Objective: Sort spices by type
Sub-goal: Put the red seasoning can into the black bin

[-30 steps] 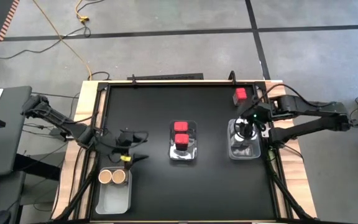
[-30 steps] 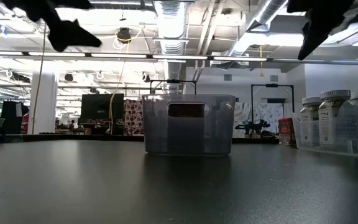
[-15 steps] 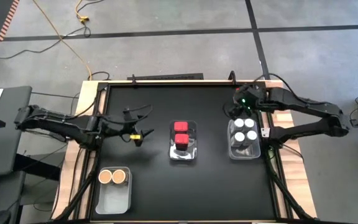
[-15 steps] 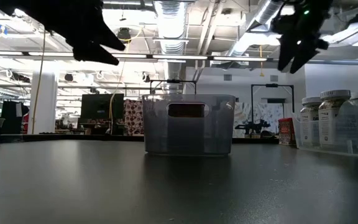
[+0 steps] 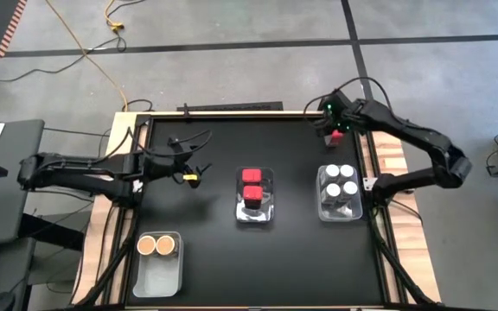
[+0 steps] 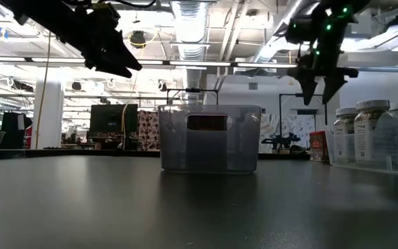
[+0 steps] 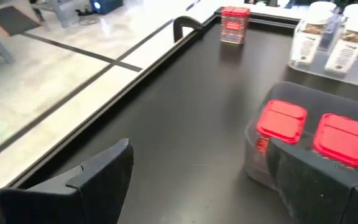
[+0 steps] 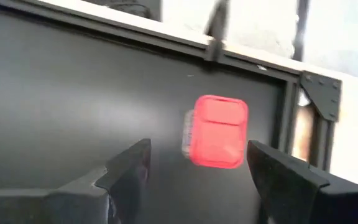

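Overhead, right gripper above red spice

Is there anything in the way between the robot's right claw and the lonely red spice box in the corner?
No, nothing visible. The right gripper hangs open right above the red spice box, only bare table around it.

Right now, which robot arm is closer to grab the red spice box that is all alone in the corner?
The right arm. Its right gripper hangs open just above the lone red spice box, which sits between its fingers in the wrist view. The left gripper is open too, but far across the table.
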{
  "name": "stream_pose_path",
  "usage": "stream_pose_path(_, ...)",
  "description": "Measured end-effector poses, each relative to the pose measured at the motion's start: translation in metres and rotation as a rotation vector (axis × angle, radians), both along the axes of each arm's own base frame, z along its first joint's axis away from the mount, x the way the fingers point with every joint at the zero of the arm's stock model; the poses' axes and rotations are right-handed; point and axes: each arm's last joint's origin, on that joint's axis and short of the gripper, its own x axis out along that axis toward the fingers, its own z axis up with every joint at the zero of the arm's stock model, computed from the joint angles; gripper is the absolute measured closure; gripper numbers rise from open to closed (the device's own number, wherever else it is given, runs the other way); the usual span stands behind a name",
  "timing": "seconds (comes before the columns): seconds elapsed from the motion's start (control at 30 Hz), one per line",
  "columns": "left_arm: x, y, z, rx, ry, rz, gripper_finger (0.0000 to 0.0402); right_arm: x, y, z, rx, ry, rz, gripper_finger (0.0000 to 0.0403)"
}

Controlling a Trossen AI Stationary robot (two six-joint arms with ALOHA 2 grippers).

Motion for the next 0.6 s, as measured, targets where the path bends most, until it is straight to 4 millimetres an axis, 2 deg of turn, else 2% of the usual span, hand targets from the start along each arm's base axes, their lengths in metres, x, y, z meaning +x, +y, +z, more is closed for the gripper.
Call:
stream_pose_path(0.13, -0.001, 0.005, 0.000, 0.033, 0.024, 0.011, 0.0052, -0.004, -0.010, -0.006, 0.032, 0.016, -0.037, 0.0111)
stream_pose_path(0.6, -0.004, 0.018, 0.000, 0.096, 0.072, 0.050, 0.0052, -0.008, -0.014, -0.008, 0.049, 0.039, -0.027, 0.0102)
